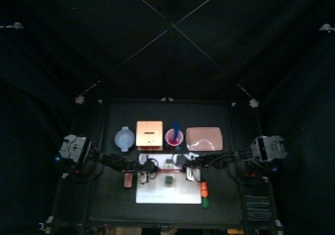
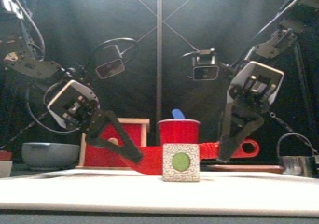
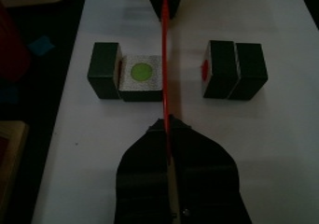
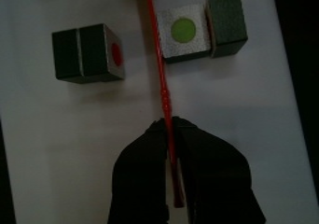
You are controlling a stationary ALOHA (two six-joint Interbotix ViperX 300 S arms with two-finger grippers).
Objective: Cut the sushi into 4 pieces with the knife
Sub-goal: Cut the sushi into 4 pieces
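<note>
— How far along is it?

— Closest to us, on the white cutting board (image 2: 75,190), is the sushi (image 2: 181,161), with a white end and green centre facing this way. It lies in three parts. I'd say two cuts are made and one is left.

— Where do the parts sit?

— On either side of the red knife (image 3: 166,83). The left gripper (image 3: 165,127) is clamped tight on one end of it and the right gripper (image 4: 163,125) is pinched on the other. The blade spans between them, right along the gap. Just ahead of the jaws, on one side of the blade, is a dark pair (image 3: 237,71) of blocks, joined and square. On the other side is a green-faced pair (image 3: 125,72), sitting a bit askew.

— Is that pair coming apart?

— It's already apart. My guess is only the joined pair still needs its own split to make four.

— And further back?

— Beyond the grippers there's a red cup (image 2: 178,134) with a blue knife (image 2: 177,114) poking out. The wooden box (image 2: 134,134) is beside it.
</note>
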